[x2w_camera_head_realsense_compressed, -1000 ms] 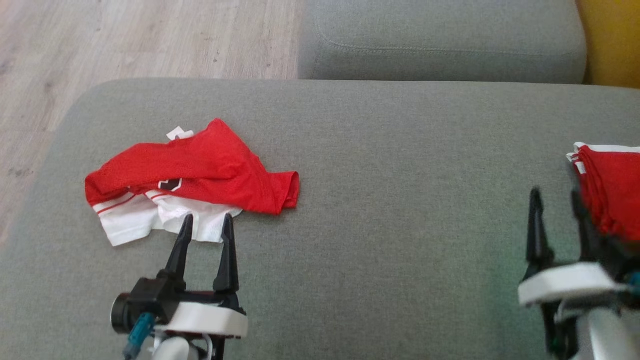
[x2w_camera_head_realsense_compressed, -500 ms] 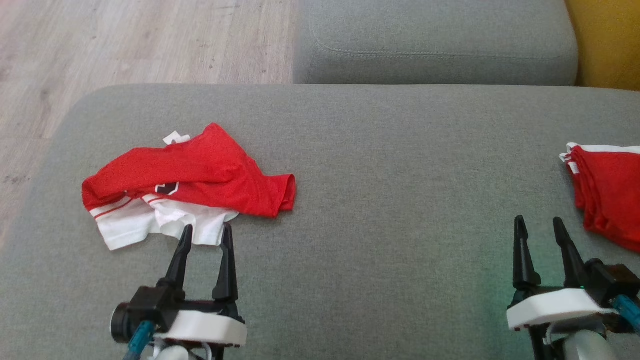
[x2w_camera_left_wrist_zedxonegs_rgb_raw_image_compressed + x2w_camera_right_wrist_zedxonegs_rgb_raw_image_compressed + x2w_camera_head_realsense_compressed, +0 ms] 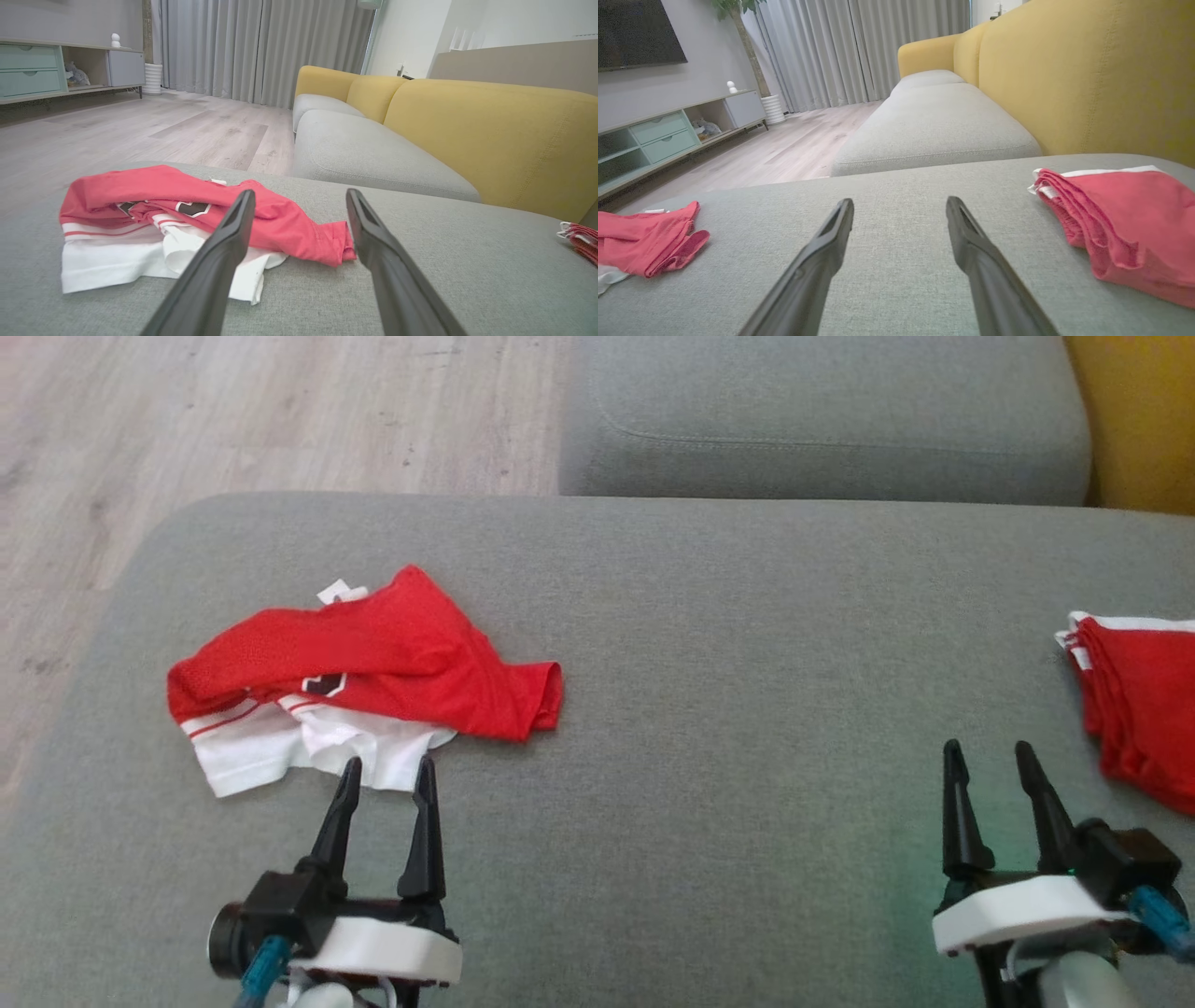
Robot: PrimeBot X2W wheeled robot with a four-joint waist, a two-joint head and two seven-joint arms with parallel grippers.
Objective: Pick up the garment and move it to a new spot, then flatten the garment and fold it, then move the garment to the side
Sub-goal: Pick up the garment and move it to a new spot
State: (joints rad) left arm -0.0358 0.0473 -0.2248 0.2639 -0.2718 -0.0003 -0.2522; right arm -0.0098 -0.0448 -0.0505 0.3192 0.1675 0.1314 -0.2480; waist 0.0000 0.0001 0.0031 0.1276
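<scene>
A crumpled red and white garment [image 3: 364, 681] lies on the left of the grey cushion [image 3: 728, 653]; it also shows as the garment [image 3: 187, 219] in the left wrist view and the garment [image 3: 649, 238] at the left of the right wrist view. My left gripper [image 3: 387, 767] is open, its tips just short of the white hem, holding nothing. At the lower right my right gripper [image 3: 985, 751] stands open and empty over bare cushion. A folded red garment [image 3: 1134, 709] lies at the right edge, to the right of that gripper, and shows as the folded garment [image 3: 1120, 219].
A second grey seat cushion [image 3: 822, 420] lies beyond, with a yellow sofa back [image 3: 1134, 420] at the far right. Wooden floor [image 3: 233, 420] lies past the cushion's left and far edges. A low cabinet [image 3: 56, 70] and curtains [image 3: 261, 46] stand across the room.
My right gripper has drawn back from the folded red garment toward the left and now stands apart from it. The left gripper has held still; the camera shifted slightly.
</scene>
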